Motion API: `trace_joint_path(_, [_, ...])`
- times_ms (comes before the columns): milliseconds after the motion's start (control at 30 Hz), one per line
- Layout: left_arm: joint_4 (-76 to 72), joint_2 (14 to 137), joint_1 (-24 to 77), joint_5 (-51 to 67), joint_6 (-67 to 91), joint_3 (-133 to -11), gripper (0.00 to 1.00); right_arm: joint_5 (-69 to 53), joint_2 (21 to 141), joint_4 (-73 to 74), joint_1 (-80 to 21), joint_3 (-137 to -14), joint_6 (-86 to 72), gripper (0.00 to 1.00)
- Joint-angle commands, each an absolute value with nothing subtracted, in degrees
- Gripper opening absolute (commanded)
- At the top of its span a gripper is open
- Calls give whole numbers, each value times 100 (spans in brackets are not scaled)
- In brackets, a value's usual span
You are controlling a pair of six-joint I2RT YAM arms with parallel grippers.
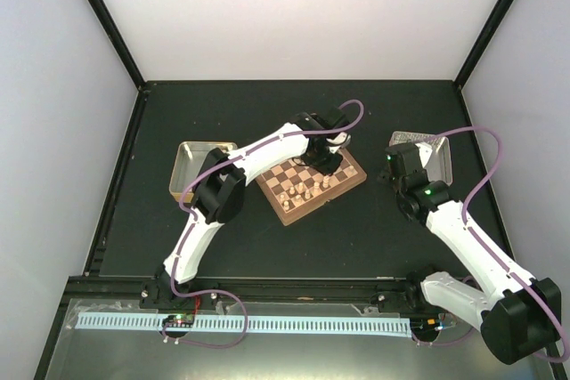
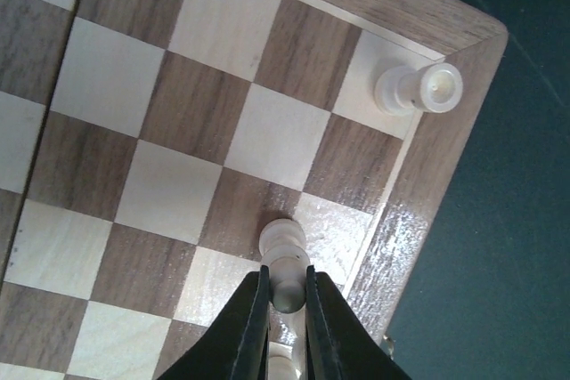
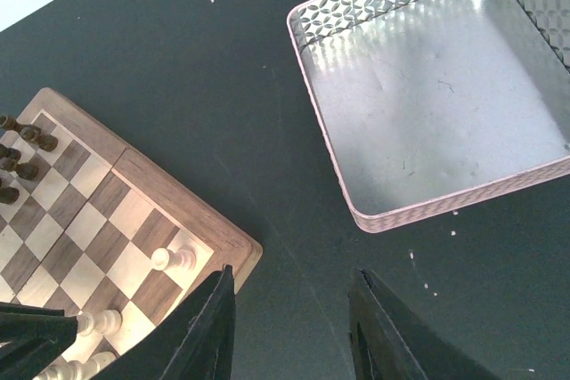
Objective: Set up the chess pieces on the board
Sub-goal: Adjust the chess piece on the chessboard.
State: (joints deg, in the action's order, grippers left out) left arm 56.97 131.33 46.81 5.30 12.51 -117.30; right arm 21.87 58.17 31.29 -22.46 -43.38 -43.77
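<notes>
The board (image 1: 303, 195) lies at the table's middle with several chess pieces (image 1: 298, 189) on it. My left gripper (image 2: 287, 289) is shut on a pale cream piece (image 2: 283, 242) over the squares beside the board's rim (image 2: 445, 157). A second pale piece (image 2: 419, 88) stands on the corner square, and part of another shows under the fingers. In the top view the left gripper (image 1: 326, 166) hangs over the board's far right part. My right gripper (image 3: 289, 313) stands open and holds nothing, over bare table just right of the board's corner (image 3: 240, 251). Dark pieces (image 3: 22, 153) line the far edge.
A silver metal tray (image 3: 356, 211) sits on the table right of the board, with nothing in it that shows. A tan tray (image 1: 185, 169) lies left of the board, partly under the left arm. Black frame posts border the table.
</notes>
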Motion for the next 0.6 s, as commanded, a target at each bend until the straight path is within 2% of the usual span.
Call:
trace_joint_path(0, [5640, 13153, 4714, 853, 1121, -11995, 8, 2233, 5774, 3047, -2224, -4298, -4333, 37])
trace_joint_path(567, [5677, 13153, 4837, 1010, 887, -11988, 12, 2184, 5887, 3004, -2223, -4307, -4324, 37])
